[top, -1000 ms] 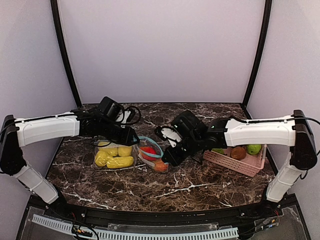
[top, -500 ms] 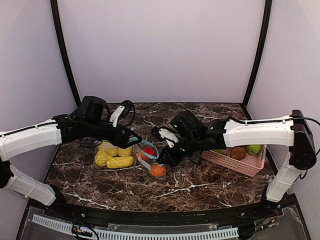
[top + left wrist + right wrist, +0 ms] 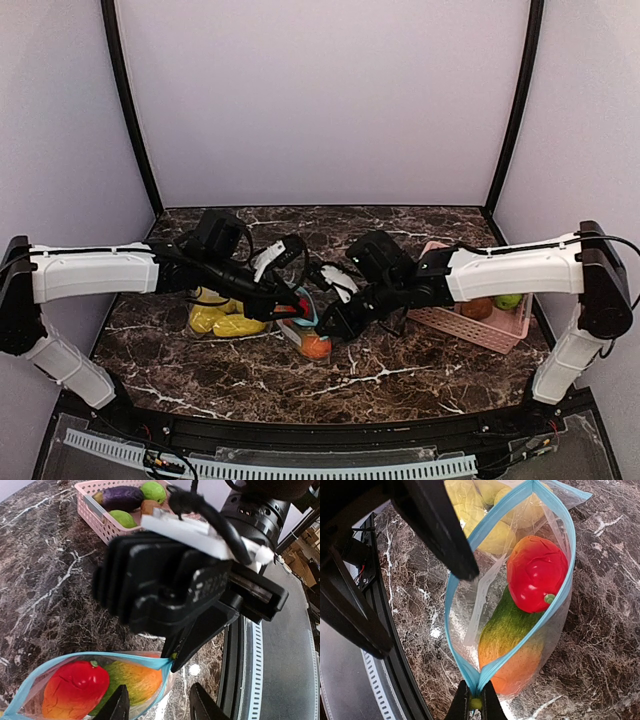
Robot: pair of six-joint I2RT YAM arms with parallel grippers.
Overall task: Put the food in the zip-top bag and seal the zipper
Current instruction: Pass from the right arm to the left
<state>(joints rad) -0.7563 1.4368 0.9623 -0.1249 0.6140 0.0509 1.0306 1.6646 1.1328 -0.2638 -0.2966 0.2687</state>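
While the right pincer (image 3: 475, 703) is clamped on the zipper corner of the zip-top bag (image 3: 470, 607), the left pincer (image 3: 160, 706) hangs spread apart just above its gaping mouth. Red pepper (image 3: 536, 575) and orange-green mango (image 3: 507, 645) sit inside, right ahead of the right pincer.

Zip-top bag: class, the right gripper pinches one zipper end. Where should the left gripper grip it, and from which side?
Probably the zipper strips of the zip-top bag right beside the right gripper's pinch, from the left arm's side: there the gaping mouth's two blue strips come close together, so the open left gripper could pinch them.
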